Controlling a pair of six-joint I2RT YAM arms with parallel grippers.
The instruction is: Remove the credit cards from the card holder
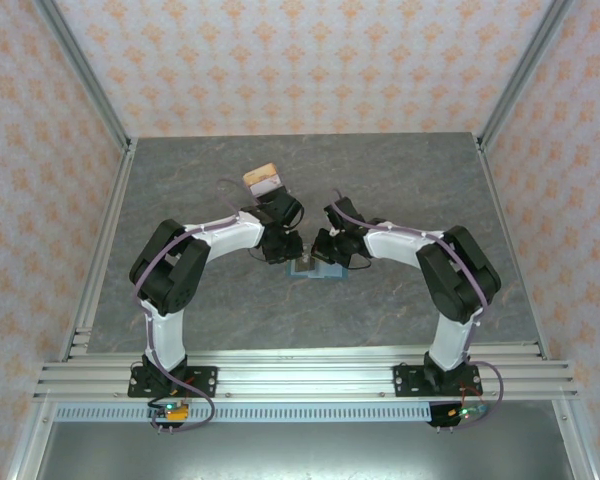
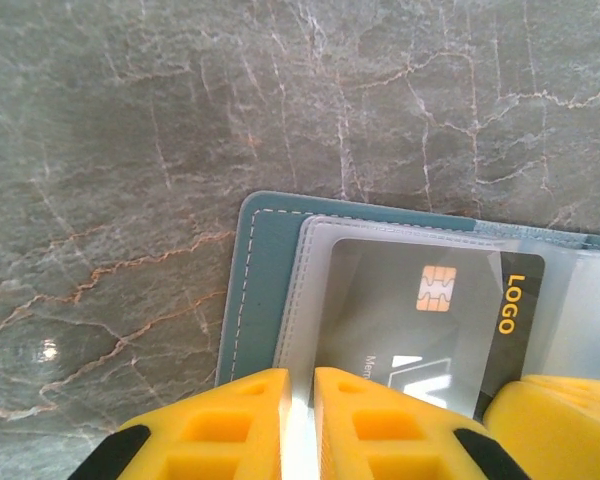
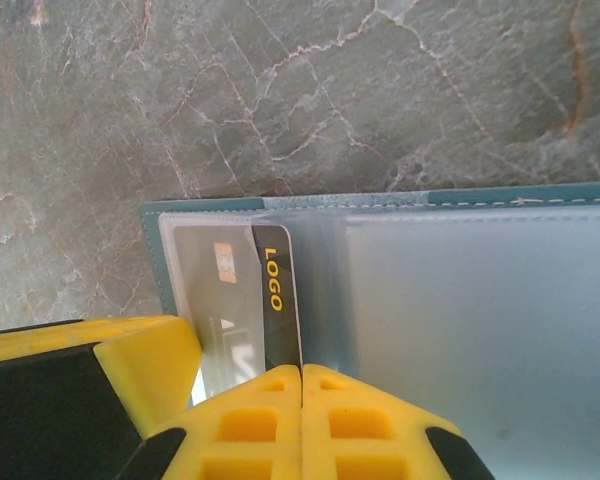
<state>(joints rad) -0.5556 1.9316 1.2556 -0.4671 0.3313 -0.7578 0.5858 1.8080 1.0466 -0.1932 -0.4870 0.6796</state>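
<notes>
Card holder (image 2: 252,290) lies open on the stone table (image 2: 130,150), one dark credit card (image 2: 410,310) (marked "LOGO") in its clear sleeve (image 2: 315,270). At the holder, the right gripper (image 3: 301,372) is closed; the left gripper (image 2: 298,375) is barely parted, grip unclear.

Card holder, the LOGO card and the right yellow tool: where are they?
card holder (image 2: 260,300), left wrist view, blue-grey stitched border
LOGO card (image 2: 400,335), left wrist view, dark face near chip
right tool (image 3: 302,378), right wrist view, where fingertips meet
</notes>
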